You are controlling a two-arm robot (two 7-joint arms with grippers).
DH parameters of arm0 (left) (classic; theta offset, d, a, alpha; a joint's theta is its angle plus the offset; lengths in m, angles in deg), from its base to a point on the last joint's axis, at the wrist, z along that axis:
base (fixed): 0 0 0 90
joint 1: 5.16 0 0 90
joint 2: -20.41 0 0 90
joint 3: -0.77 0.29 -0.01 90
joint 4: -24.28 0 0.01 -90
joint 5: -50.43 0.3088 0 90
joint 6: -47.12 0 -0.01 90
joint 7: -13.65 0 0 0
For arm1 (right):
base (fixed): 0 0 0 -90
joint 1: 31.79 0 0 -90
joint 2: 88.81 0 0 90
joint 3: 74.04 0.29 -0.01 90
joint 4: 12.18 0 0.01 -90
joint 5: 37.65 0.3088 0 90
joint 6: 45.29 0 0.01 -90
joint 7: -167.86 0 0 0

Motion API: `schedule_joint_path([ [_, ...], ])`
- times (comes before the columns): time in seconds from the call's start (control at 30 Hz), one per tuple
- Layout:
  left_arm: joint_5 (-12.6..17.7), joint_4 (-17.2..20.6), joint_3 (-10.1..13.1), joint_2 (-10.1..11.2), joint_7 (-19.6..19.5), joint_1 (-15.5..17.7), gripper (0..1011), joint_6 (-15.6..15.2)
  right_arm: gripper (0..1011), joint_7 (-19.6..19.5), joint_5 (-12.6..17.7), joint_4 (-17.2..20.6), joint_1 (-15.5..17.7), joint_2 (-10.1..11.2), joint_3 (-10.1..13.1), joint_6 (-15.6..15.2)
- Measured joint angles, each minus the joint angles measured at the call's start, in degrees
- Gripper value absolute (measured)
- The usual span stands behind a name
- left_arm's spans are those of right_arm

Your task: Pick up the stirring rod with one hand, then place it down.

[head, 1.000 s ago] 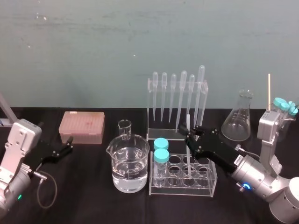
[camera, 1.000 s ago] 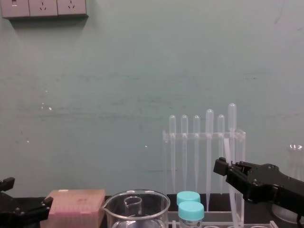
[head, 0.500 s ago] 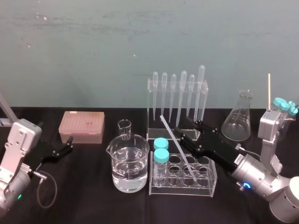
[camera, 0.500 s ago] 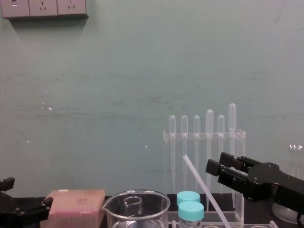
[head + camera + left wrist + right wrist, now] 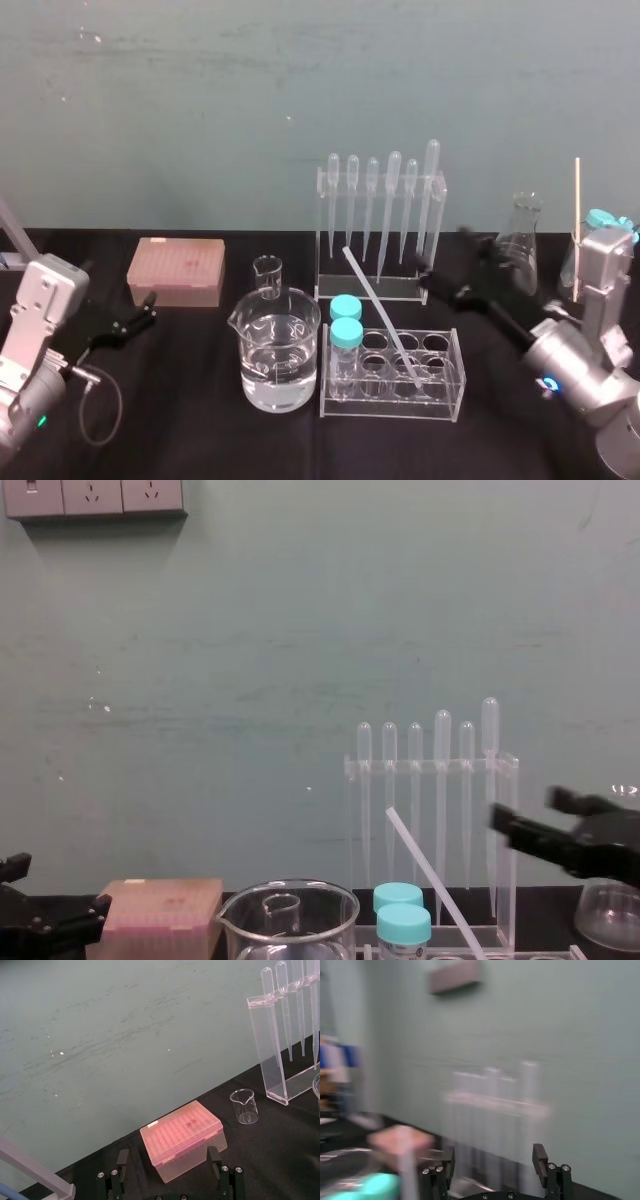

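Right gripper (image 5: pixel 450 256) is empty, jaws wide apart, and motion-blurred. The flask (image 5: pixel 521 240) is just behind it and the pipette rack (image 5: pixel 380 225) just to its left. The stirring rod (image 5: pixel 383 317) is left of and below the gripper, not touching it. It is thin, straight and translucent white, with its lower end in a tube rack (image 5: pixel 440 400) well, leaning left. A beaker (image 5: pixel 278 350) stands further left. Left gripper (image 5: pixel 140 315) is parked far left, jaws wide.

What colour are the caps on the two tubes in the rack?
Turquoise. The caps show best in the head view.
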Motion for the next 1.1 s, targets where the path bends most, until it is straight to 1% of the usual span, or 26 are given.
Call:
schedule_joint_path([
  [0.03,0.0,0.0,0.0,0.0,0.0,0.0,1000,0.0,997,-4.2,-1.8,0.3,0.8,0.0,1.1,-0.1],
  [0.1,0.0,0.0,0.0,0.0,0.0,0.0,1000,0.0,1003,-7.8,-3.3,0.4,1.4,0.0,2.1,-0.5],
  [0.13,0.0,0.0,0.0,0.0,0.0,0.0,1000,0.0,1003,-10.9,-4.8,0.4,2.0,0.1,3.0,-1.0],
  [0.2,0.0,0.0,0.0,0.0,0.0,0.0,1000,0.0,1003,-13.0,-5.8,0.4,2.5,0.2,3.6,-1.6],
  [0.23,0.0,0.0,0.0,0.0,0.0,0.0,1000,0.0,1003,-15.0,-6.7,0.4,3.1,0.3,4.1,-2.6],
  [0.33,0.0,0.0,0.0,0.0,0.0,0.0,1000,0.0,1003,-16.9,-7.4,0.4,3.8,0.3,4.7,-4.3],
  [0.37,0.0,0.0,0.0,0.0,0.0,0.0,1000,0.0,1003,-17.5,-7.7,0.4,4.2,0.3,5.0,-5.4],
  [0.5,0.0,0.0,0.0,0.0,0.0,0.0,1000,0.0,1003,-18.4,-8.1,0.4,4.8,0.0,5.4,-7.1],
  [1.1,0.0,0.0,0.0,0.0,0.0,0.0,1000,0.0,1003,-18.2,-8.0,0.5,4.6,0.1,5.2,-6.5],
])
